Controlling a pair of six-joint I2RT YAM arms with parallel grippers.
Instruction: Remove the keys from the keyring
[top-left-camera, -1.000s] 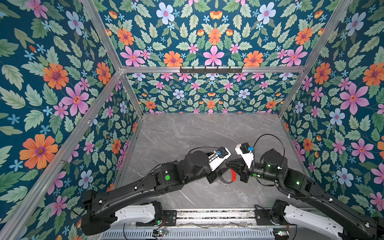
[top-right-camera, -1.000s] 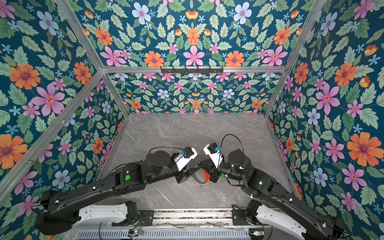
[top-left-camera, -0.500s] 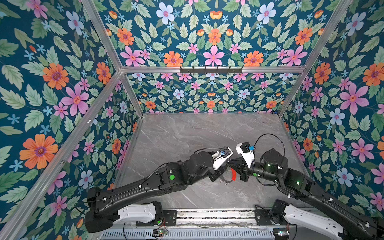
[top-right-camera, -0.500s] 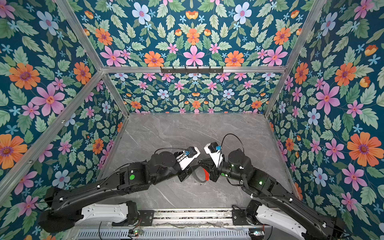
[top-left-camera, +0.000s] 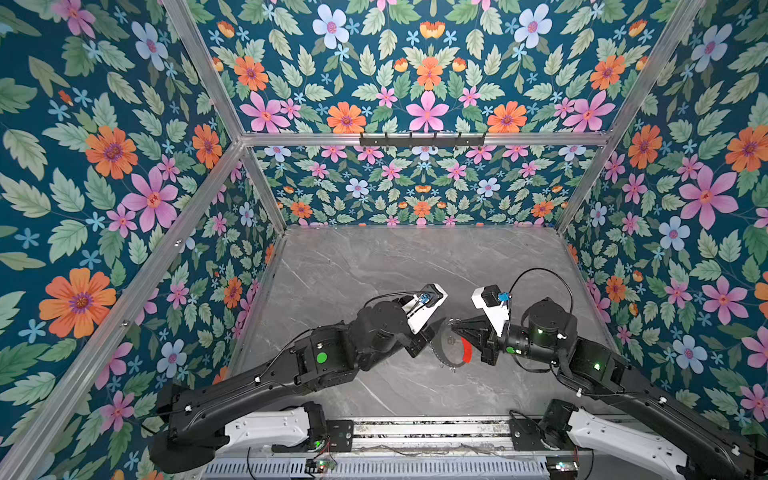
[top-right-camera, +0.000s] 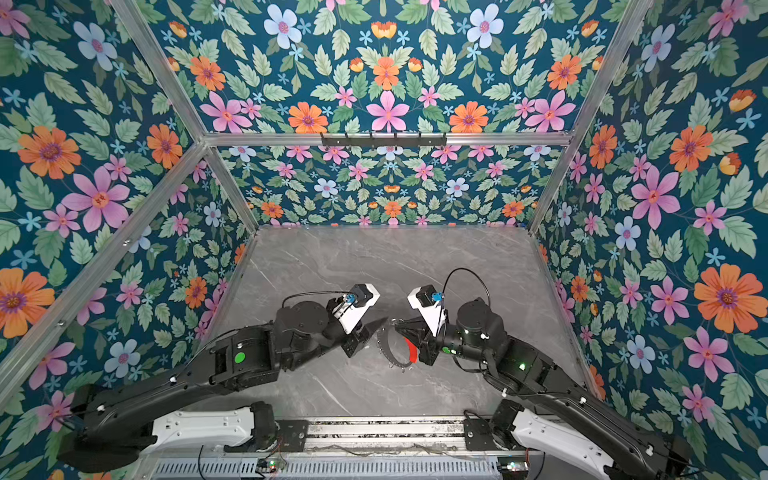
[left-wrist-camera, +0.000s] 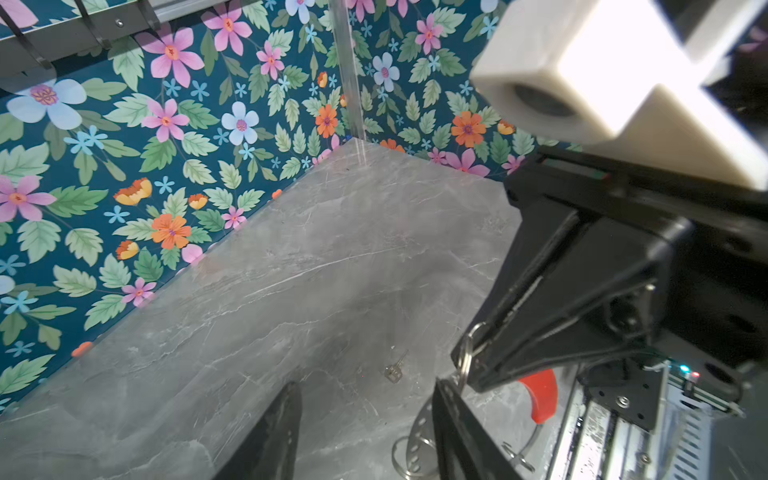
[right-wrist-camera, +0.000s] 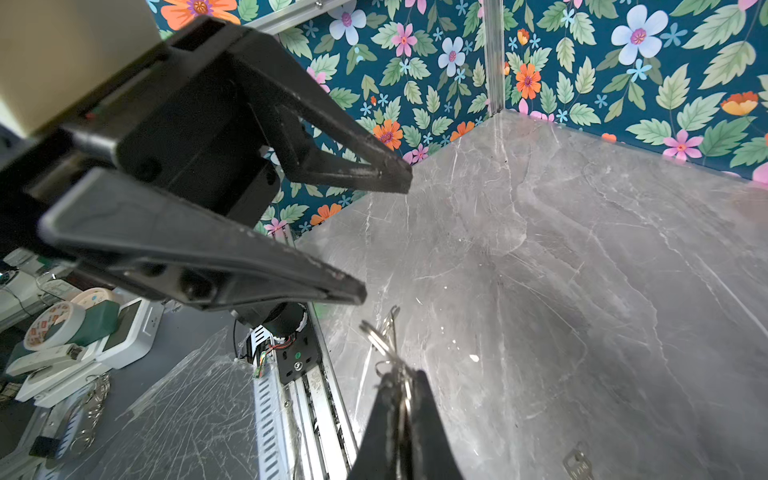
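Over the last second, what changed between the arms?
The left gripper pushed in toward the keyring, then drew back leftward; it is open and holds nothing. Unchanged: the right gripper is shut on the keyring, which has not shifted.

Two grippers: left gripper (top-left-camera: 434, 335), right gripper (top-left-camera: 454, 326); one keyring (top-left-camera: 467, 351); one loose key (left-wrist-camera: 395, 368) on one table (left-wrist-camera: 291, 249); keys on the hoop too small to count.

The keyring (top-left-camera: 467, 350) hangs between the left gripper (top-left-camera: 432, 336) and right gripper (top-left-camera: 457, 327). One key (left-wrist-camera: 395, 370) lies on the tabletop (top-left-camera: 374, 266) below
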